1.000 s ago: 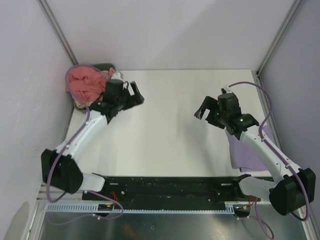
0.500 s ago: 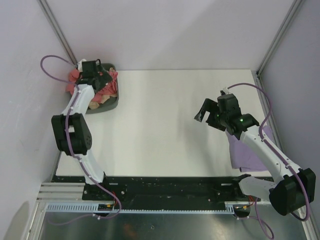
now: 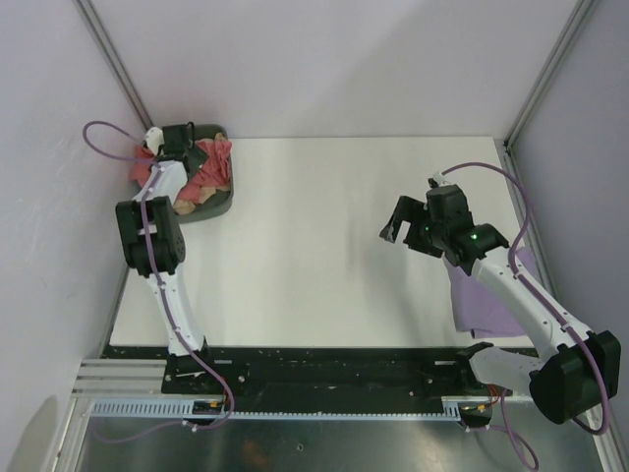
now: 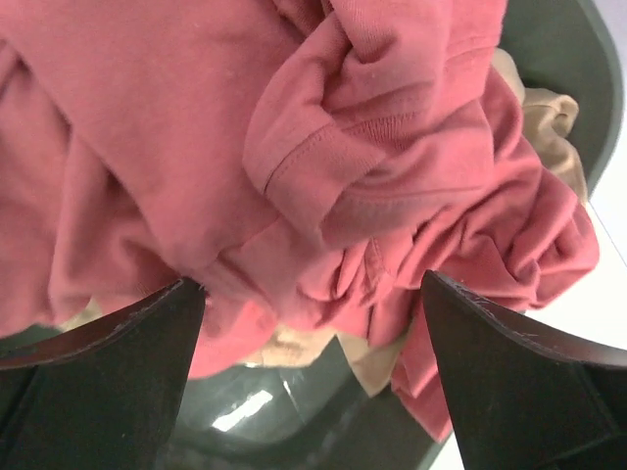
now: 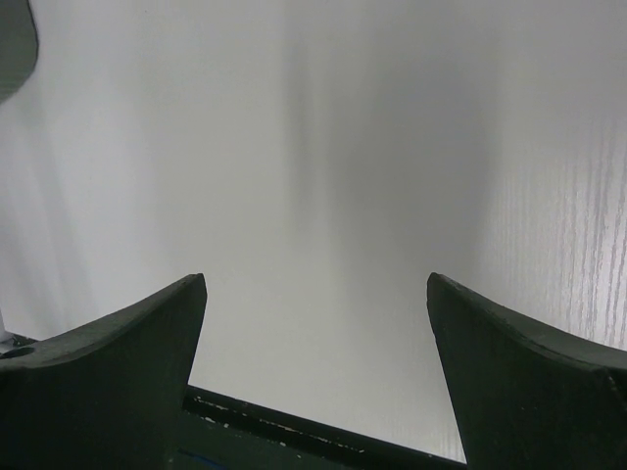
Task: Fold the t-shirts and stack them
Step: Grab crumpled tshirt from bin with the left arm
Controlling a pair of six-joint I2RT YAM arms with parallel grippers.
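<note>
Status: left gripper (image 3: 177, 144) (image 4: 313, 294) has jaws spread wide with nothing in them, poised close over the red t-shirt (image 3: 212, 163) (image 4: 196, 127), which is bunched up in the dark green bin (image 3: 218, 208) (image 4: 560, 39) at the far left corner of the table (image 3: 314, 265) (image 5: 313, 147). The tan t-shirt (image 3: 193, 200) (image 4: 551, 119) pokes out from under the red one in the same bin. The right gripper (image 3: 397, 219) (image 5: 313, 294) is also spread wide and empty above bare table right of centre, and the lavender t-shirt (image 3: 482, 300) lies at the right edge, partly under that arm.
</note>
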